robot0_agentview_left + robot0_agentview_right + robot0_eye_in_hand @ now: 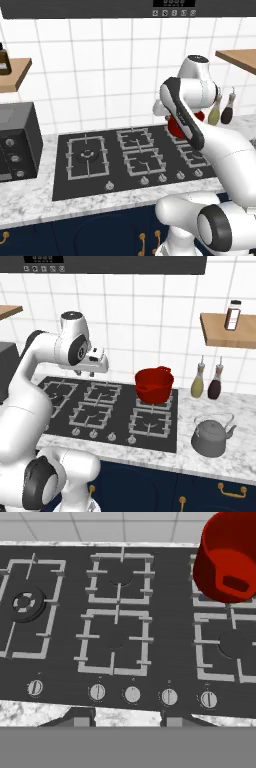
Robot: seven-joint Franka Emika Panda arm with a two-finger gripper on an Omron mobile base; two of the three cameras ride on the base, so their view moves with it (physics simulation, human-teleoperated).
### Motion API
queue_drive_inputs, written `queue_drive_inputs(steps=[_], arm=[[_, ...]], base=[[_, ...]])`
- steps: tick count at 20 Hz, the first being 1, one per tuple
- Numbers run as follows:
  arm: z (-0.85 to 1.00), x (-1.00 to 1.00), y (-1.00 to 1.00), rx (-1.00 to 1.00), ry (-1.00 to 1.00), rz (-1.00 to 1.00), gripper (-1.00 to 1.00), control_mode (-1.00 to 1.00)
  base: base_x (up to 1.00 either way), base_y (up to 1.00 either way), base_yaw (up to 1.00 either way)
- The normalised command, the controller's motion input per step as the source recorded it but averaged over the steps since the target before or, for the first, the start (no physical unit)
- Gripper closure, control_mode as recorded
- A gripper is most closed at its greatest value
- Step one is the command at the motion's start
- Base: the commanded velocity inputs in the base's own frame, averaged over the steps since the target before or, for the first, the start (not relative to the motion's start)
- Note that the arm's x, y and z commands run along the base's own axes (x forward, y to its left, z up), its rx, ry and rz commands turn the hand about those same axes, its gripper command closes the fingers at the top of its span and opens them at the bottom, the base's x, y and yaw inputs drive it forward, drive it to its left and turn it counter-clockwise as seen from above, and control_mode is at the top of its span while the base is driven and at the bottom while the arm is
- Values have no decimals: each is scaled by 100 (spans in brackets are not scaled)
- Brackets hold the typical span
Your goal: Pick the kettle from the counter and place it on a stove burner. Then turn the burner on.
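Note:
The squat grey kettle [212,436] stands upright on the marbled counter [239,406], right of the black cooktop. At the cooktop's left end lies the widest stove burner [88,155] [25,604], its square grate bare. My gripper [86,374] [125,719] hangs above the middle of the cooktop, far left of the kettle. It is open, its fingertips [75,719] wide apart with nothing between them. In the hand view it looks down on the middle grates and the knob row.
A red pot [154,385] [230,557] sits on the back right grate. Several knobs [132,694] line the cooktop's front edge. Two bottles [198,383] stand against the tiled wall behind the kettle. A dark oven box [17,142] stands left of the cooktop.

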Motion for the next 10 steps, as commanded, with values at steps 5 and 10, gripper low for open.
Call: queue_drive_inputs(steps=[5, 10], arm=[[-2, -31, -61, -1, -5, -2, -100, -100], [-2, -80, -100, 0, -19, -13, -100, -100]], base=[[0, 0, 0], [0, 0, 0]])
